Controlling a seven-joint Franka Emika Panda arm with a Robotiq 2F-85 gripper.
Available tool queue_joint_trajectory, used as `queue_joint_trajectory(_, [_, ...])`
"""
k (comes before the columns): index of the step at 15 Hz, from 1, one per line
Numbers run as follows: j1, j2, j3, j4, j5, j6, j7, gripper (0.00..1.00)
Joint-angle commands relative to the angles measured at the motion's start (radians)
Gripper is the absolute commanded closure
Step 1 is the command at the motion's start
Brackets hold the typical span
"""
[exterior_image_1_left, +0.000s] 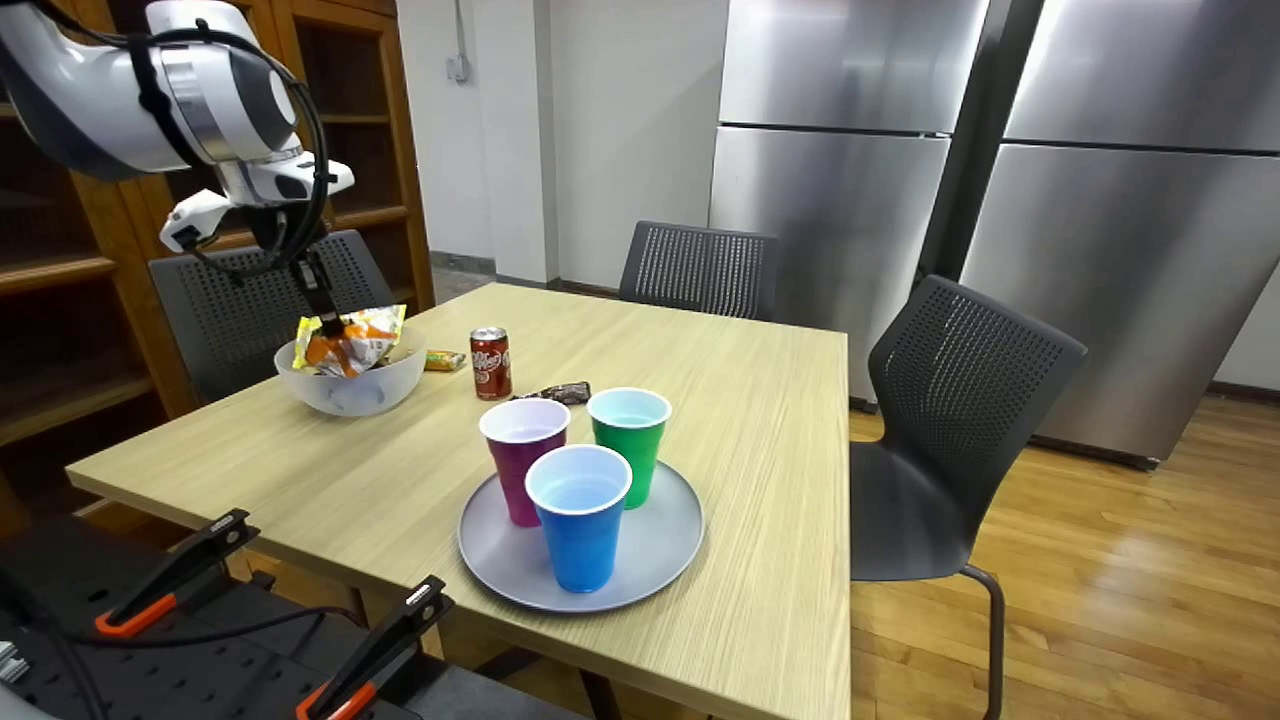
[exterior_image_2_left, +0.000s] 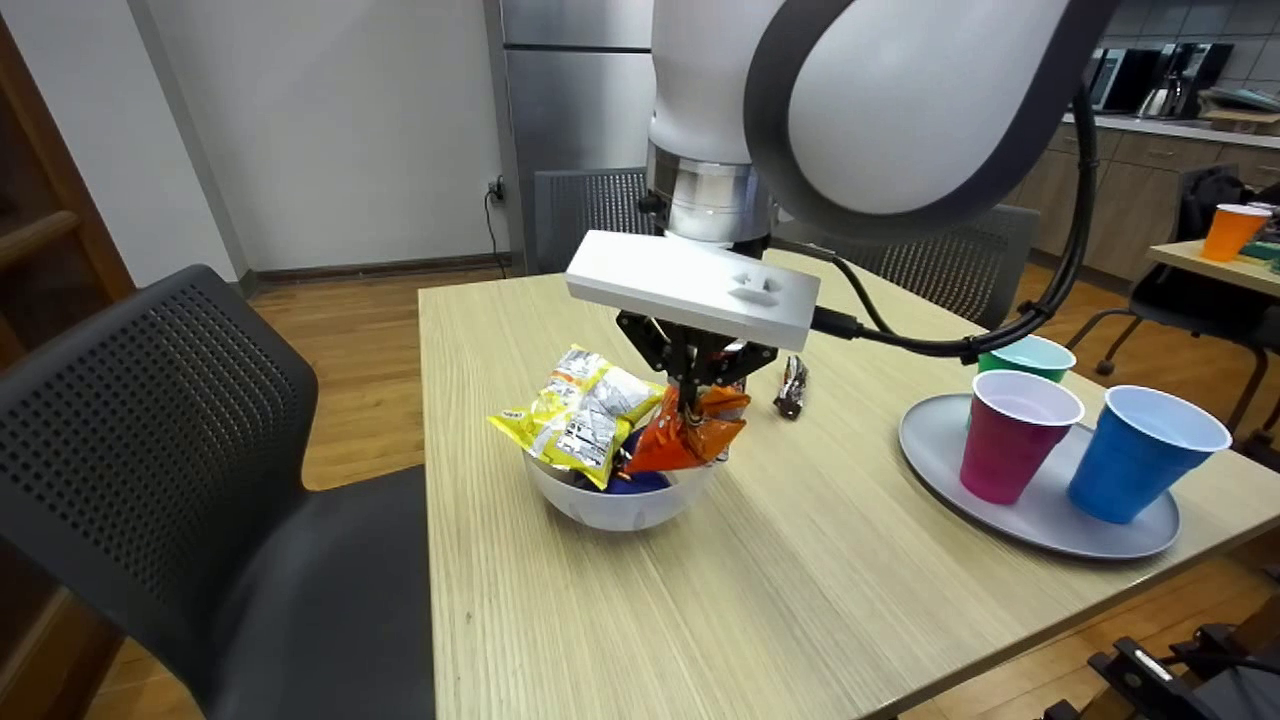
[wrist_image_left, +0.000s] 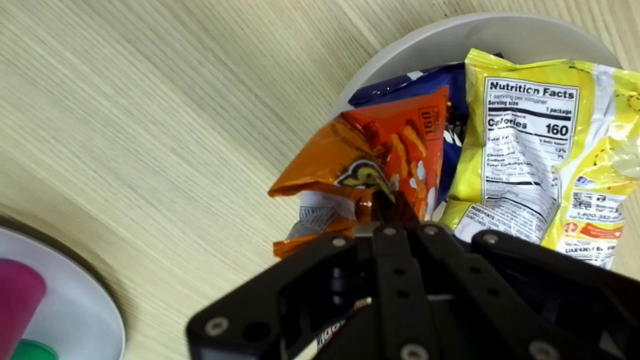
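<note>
The arm arches over, its hand pointing down, pinched tight

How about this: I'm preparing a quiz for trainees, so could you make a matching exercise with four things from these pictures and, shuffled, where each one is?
Things
1. orange bag
2. yellow bag
3. soda can
4. blue cup

Places
A. on the gray plate
B. upright directly on the table
C. pinched in the gripper
D. resting in the bowl, poking above its rim

Pairs: 1-C, 2-D, 3-B, 4-A
</note>
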Motion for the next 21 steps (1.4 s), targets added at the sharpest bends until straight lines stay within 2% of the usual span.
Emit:
queue_joint_trajectory(1, [-0.017, 0.032, 0.015, 0.045, -0.009, -0.041, 0.038, 1.0])
queue_joint_trajectory(21, [-0.032, 0.136, 0.023, 0.186, 0.029, -0.109, 0.014, 1.0])
